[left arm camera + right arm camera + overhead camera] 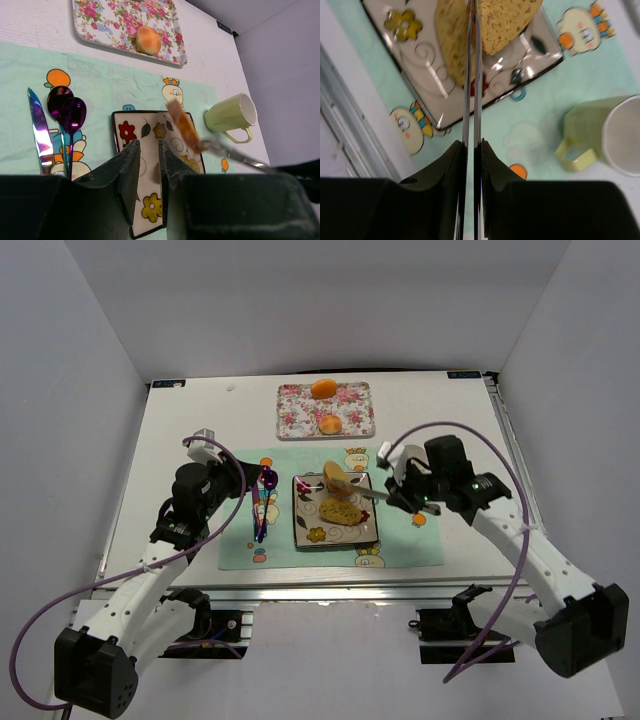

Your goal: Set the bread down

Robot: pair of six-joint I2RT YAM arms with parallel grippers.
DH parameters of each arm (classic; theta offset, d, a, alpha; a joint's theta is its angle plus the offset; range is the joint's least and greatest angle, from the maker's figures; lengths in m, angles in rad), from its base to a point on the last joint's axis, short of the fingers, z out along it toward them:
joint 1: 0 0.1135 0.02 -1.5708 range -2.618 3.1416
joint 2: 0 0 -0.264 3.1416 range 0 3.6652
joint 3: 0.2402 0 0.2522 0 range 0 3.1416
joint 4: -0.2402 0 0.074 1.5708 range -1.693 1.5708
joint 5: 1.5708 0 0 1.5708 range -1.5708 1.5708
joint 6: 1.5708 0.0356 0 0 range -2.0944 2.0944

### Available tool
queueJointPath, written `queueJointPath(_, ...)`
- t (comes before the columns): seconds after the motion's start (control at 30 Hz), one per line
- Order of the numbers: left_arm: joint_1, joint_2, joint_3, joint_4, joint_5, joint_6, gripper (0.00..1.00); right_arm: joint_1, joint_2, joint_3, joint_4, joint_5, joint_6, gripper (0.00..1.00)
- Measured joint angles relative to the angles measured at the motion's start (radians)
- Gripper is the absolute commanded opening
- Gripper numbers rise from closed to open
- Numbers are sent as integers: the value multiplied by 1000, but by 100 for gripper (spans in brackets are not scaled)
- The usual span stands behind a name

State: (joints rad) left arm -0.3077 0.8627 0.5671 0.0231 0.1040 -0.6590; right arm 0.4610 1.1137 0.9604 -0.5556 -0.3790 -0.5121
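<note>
One speckled loaf (340,511) lay on the patterned plate (300,536) toward the counter's near edge; the tan slice (335,477) hung over the plate's far end in tongs (375,496) clamped by the right gripper (474,147); left gripper (149,150) empty, jaws barely apart

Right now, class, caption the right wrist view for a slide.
Right end effector holds thin metal tongs gripping a tan wedge-shaped bread slice above the square patterned plate.

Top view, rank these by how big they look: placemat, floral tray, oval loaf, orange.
1. Placemat
2. Floral tray
3. Oval loaf
4. Orange, much smaller than the loaf
</note>
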Motion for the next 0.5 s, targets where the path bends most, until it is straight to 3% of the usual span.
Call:
queueJointPath(0.13,0,0,0,3,1,0,32,0,-69,-74,-88,-8,-74,0)
queueJointPath(0.3,0,8,0,7,8,0,32,0,-70,-74,-101,-11,-115,32)
queueJointPath(0.5,0,16,0,8,9,0,32,-1,-62,-72,-104,-20,-138,44)
